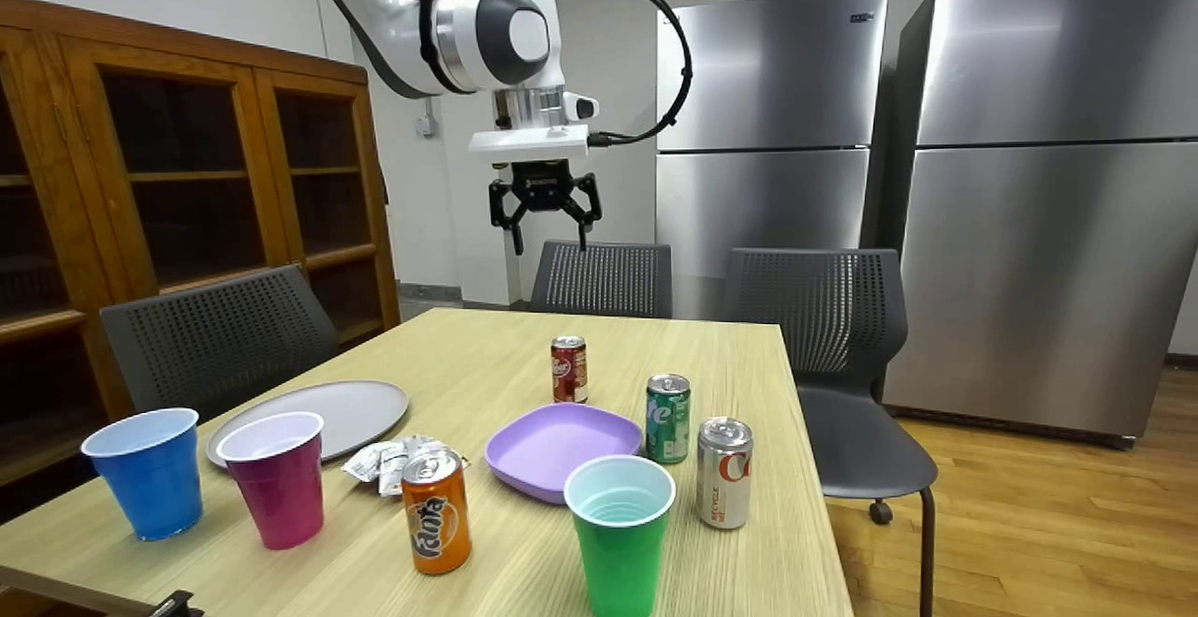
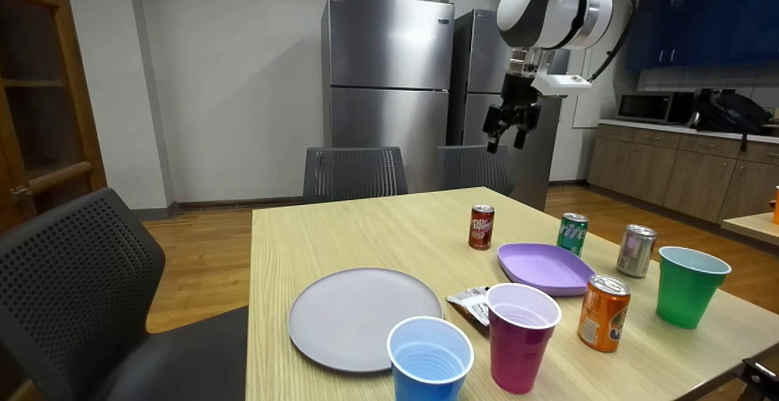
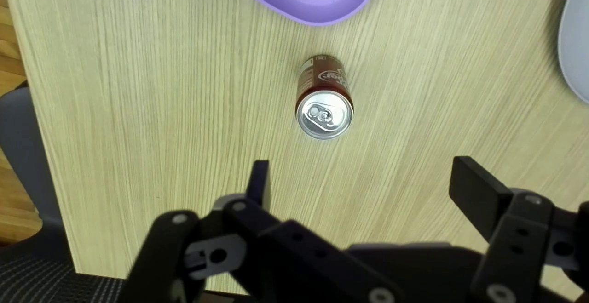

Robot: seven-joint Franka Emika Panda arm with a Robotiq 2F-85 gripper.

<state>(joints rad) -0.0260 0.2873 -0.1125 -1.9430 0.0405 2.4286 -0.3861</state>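
Beside a glass-fronted wooden cabinet (image 1: 187, 177) and two stainless-steel refrigerators (image 1: 1039, 289), a pale wood table (image 2: 365, 230) stood with dark mesh-backed chairs (image 1: 814, 308) about it. A white robot arm (image 1: 496, 36) reached in from above in both exterior views, its black gripper (image 1: 549, 242) hanging well above the far part of the tabletop, fingers spread wide and nothing held between them.

Below, a round gray plate (image 2: 365, 316) and a smaller purple plate (image 1: 562, 448) lay well apart, while a green cup (image 1: 622, 542), a magenta cup (image 1: 281, 495) and a blue cup (image 1: 154, 486) stood mouth up.

Of four cans, the red Dr Pepper can (image 3: 324, 96) was nearest the gripper, upright on the wood near the purple plate but not touching it, and a little ahead of the gap between the fingers in the wrist view. A green can (image 1: 668, 430), a silver can (image 1: 724, 481) and an orange Fanta can (image 1: 436, 514) also stood upright. As far as could be judged, no grasp was made and no lift was under way.

Smallest of all, a crumpled foil packet (image 1: 388, 462) lay between the two plates.
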